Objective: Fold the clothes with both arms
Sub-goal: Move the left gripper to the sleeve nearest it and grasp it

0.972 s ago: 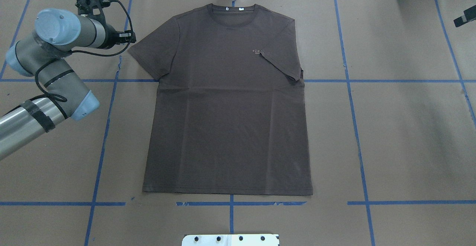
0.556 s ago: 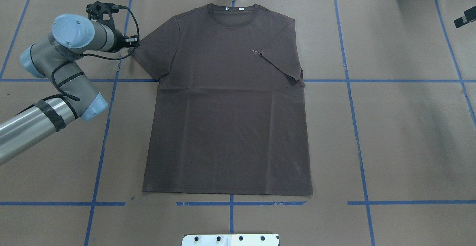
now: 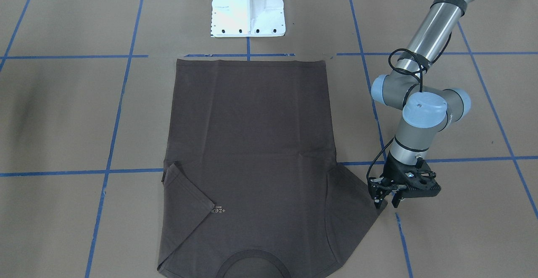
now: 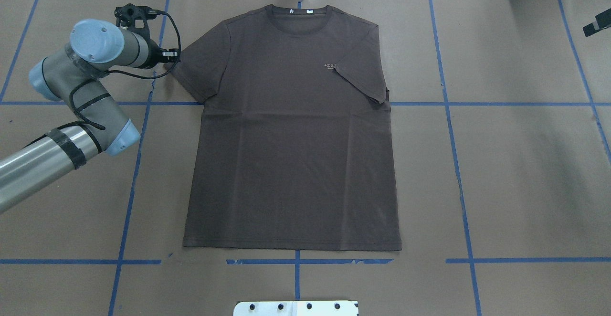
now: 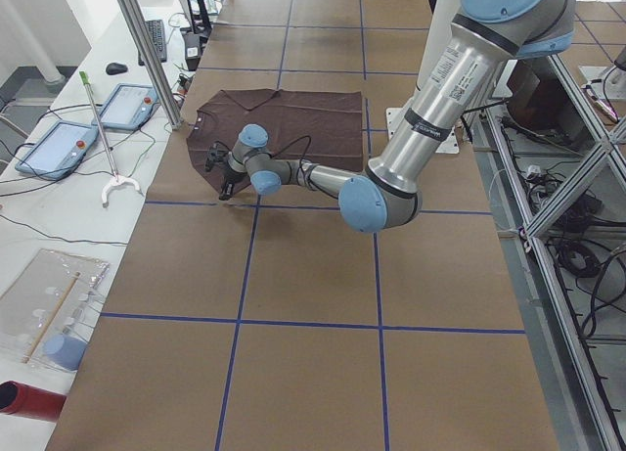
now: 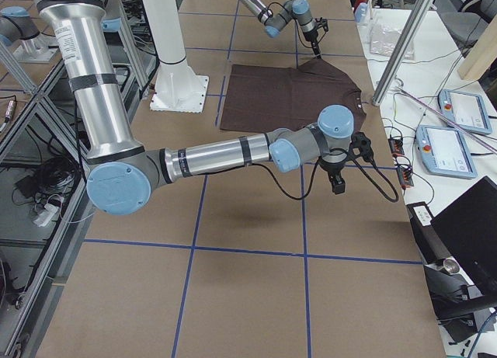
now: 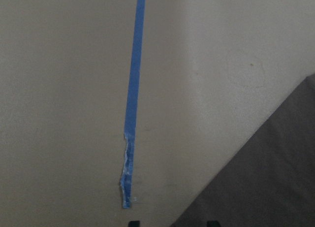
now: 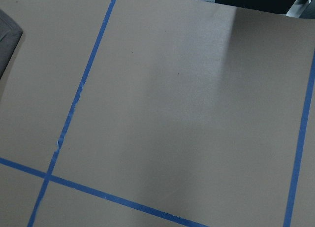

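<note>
The dark brown T-shirt (image 4: 291, 139) lies flat, front up, collar at the far edge. Its sleeve on my right side is folded in over the chest lettering (image 4: 330, 65); the other sleeve (image 3: 353, 194) is spread out. My left gripper (image 3: 387, 203) points down at that sleeve's outer tip, open, one finger over the cloth edge and one over bare paper. In the left wrist view the sleeve edge (image 7: 266, 187) runs in between the two fingertips. My right gripper (image 6: 338, 183) hangs over bare table far from the shirt; I cannot tell whether it is open or shut.
Brown paper with blue tape lines (image 4: 448, 115) covers the table. The white pedestal base (image 3: 248, 13) stands just behind the shirt's hem. Beyond the table's far edge are a metal post (image 5: 147, 50) and tablets (image 5: 59, 148).
The left arm has lowered its gripper a little at the spread sleeve's tip. The shirt has not moved.
</note>
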